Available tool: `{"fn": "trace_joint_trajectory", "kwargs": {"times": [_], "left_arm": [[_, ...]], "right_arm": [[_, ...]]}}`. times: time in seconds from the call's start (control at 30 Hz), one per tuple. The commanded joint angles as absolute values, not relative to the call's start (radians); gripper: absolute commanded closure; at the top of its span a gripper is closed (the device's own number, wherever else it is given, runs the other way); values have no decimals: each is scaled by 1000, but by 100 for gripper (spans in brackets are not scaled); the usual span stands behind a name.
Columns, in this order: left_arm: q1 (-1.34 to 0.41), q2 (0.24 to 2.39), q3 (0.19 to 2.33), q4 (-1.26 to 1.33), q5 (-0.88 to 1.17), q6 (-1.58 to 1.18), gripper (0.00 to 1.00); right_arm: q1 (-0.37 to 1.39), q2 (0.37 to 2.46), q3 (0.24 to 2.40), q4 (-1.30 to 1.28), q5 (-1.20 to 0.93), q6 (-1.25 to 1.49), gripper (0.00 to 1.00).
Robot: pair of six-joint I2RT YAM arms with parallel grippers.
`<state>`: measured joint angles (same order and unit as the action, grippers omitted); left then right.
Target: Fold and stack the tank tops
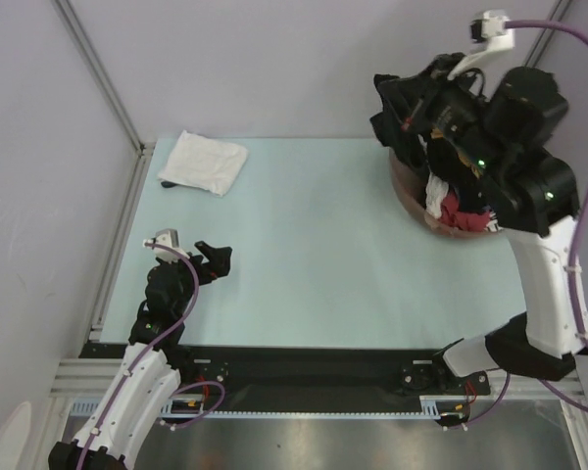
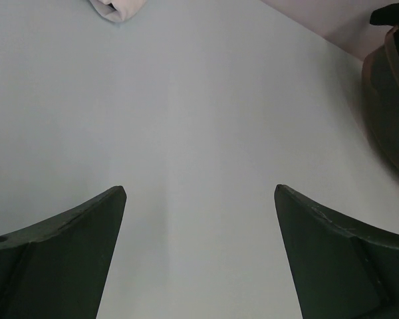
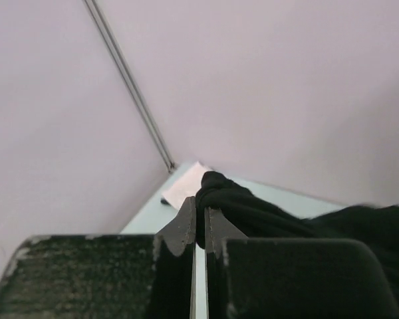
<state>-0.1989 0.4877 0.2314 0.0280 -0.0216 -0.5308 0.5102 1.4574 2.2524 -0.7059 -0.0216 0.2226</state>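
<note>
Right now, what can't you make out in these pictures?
- Basket: top view, right arm covers most of its pile; left wrist view, right edge cuts it.
- Black cloth in the right hand: bunched, so which garment is unclear.
- Folded white cloth: too small in top view for details; left wrist view's top edge cuts it.

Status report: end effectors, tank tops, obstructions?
Left end effector open over table. Right end effector shut on black garment above basket. White tank top folded, far-left corner. Nothing obstructing.

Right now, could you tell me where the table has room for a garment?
The table is bare across its middle, between the folded white top far left, the basket far right and the left gripper near left. Crowded around the basket.
</note>
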Motion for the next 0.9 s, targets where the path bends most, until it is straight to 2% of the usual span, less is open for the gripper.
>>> {"fn": "trace_joint_trajectory", "kwargs": {"times": [0.0,0.23,0.37,0.53,0.6,0.73,0.87], "left_arm": [[-199,476,249,61,-8,-506,0],[-199,472,250,61,-8,-505,0],[-199,476,249,64,-8,-506,0],[-199,509,252,83,32,-502,0],[-199,520,255,89,47,-499,0],[-201,543,255,117,84,-497,0],[-219,587,259,138,109,-497,0]], "right_arm": [[520,1349,2333,-589,-90,222,100],[520,1289,2322,-594,-104,241,100],[506,1325,2313,-623,68,216,100],[385,1378,2231,-693,-38,305,100],[367,1327,2127,-698,-55,334,100],[333,1158,1689,-631,44,406,92],[236,1080,1437,-612,-66,430,80]]}}
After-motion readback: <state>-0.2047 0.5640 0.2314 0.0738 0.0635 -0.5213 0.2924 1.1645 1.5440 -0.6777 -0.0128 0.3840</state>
